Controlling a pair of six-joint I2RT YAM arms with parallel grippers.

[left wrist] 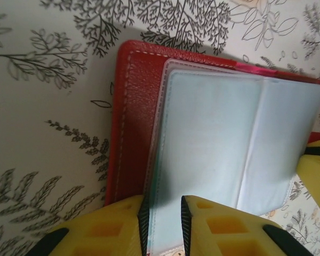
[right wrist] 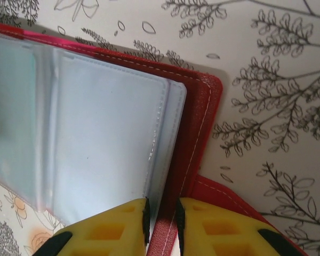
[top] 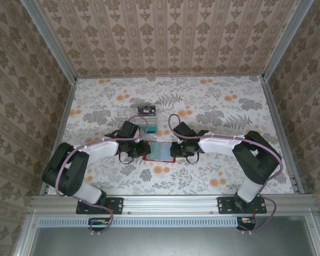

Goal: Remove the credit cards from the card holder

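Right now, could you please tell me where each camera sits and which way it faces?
Top external: above, behind the bases, looking down on the table; left arm and right arm show.
Left wrist: on that arm, facing down past the left gripper onto the card holder.
Right wrist: likewise past the right gripper.
Shared: the card holder.

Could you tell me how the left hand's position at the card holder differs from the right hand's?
The left hand is open over the pale-blue sleeve, the right hand pinches mainly the red cover. The left hand is at the card holder's left end, the right hand at its right. Only the right hand clamps it.
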